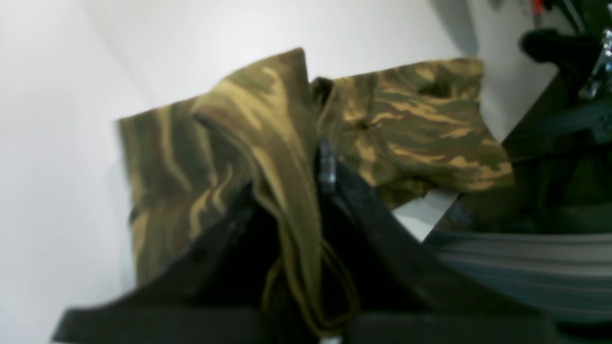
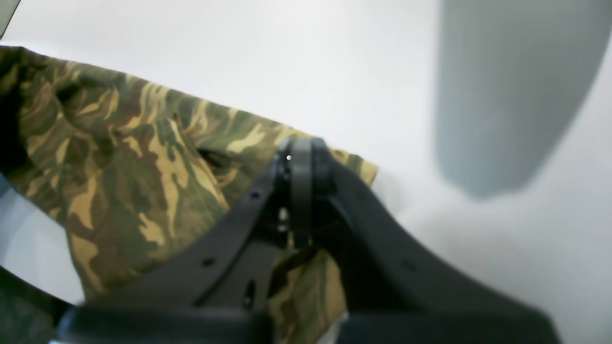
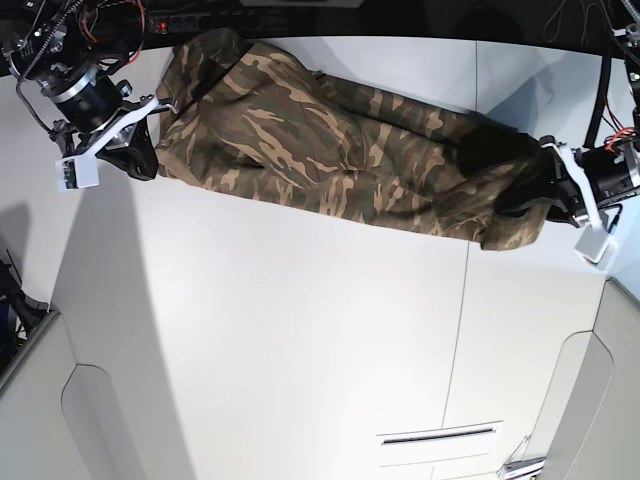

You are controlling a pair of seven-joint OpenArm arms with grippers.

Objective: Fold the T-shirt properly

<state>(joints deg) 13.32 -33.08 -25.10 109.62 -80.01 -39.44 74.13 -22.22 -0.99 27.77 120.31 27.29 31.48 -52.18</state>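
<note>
1. The T-shirt (image 3: pixel 340 160) lies as a long folded band across the far part of the white desk (image 3: pixel 300 340), stretched between the two claws, with one end at each.
2. The left claw (image 1: pixel 321 167) is pressed together on a bunched fold of the shirt; in its wrist view the cloth runs up between its jaws and spreads away beyond the tips. In the base view this left claw (image 3: pixel 545 190) sits at the band's rounded, bulky end.
3. The right claw (image 2: pixel 297 160) is also shut, and camouflage cloth lies beneath it and off to one side of its tips; a fold appears pinched between the jaws, though blur hides the exact bite. In the base view the right claw (image 3: pixel 140 140) is at the band's other end.
4. The step in hand looks like folding the left claw's end of the band inward over the rest. To do it well, the left claw should likely carry its end inward while the right claw stays nearly still, so the cloth between them neither sags nor twists.
5. The pull should stay gentle: the left claw's bite is a thick wad, which could slip loose unevenly.
6. Laying the band down flat ahead of the claws before releasing would keep the edges aligned.
</note>
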